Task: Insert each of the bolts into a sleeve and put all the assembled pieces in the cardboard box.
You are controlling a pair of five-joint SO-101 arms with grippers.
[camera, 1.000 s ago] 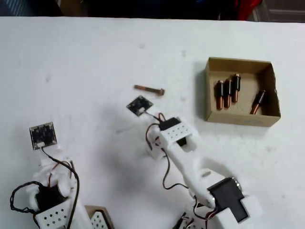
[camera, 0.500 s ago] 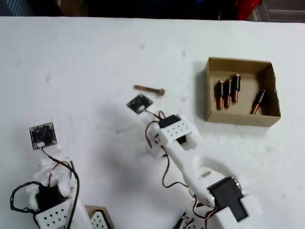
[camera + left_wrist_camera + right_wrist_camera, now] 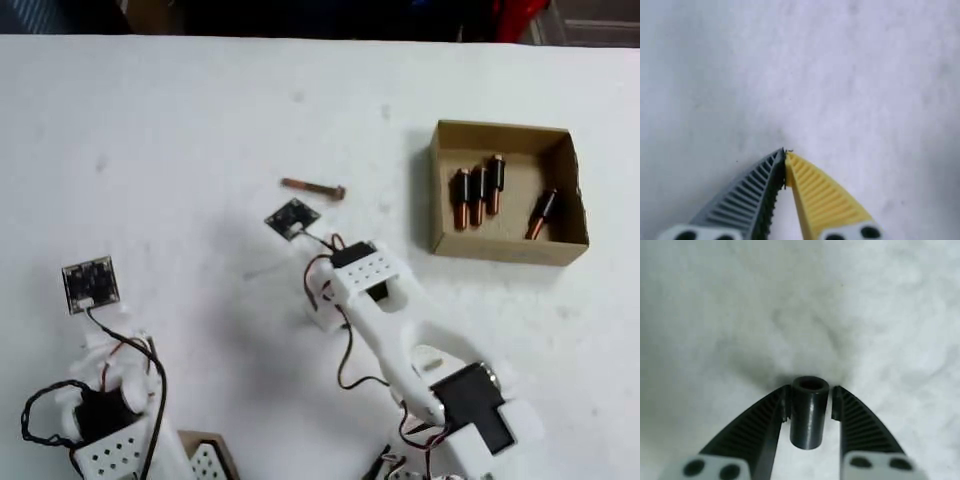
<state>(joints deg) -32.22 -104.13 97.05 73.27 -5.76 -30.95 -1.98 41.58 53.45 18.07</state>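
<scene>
A black sleeve [image 3: 810, 420] stands upright between the dark fingers of my right gripper [image 3: 810, 392], which is open around it just above the white table. In the high view, the right arm's wrist [image 3: 362, 275] hangs at the table's middle. A copper-coloured bolt [image 3: 313, 187] lies a short way beyond it. The cardboard box [image 3: 500, 247] sits to the right and holds several assembled pieces [image 3: 478, 195]. My left gripper [image 3: 785, 152] is shut, with its grey and yellow tips meeting over bare table. The left arm [image 3: 100, 410] rests at the near left corner.
Small camera boards [image 3: 90, 283] stick out from each wrist, trailing loose wires [image 3: 345, 360]. The white table [image 3: 180, 130] stretches open to the left and far side of the bolt.
The right arm's rear joints have shifted a little away from the near edge, and its wrist has stayed about where it was. The left arm, bolt and box have not moved.
</scene>
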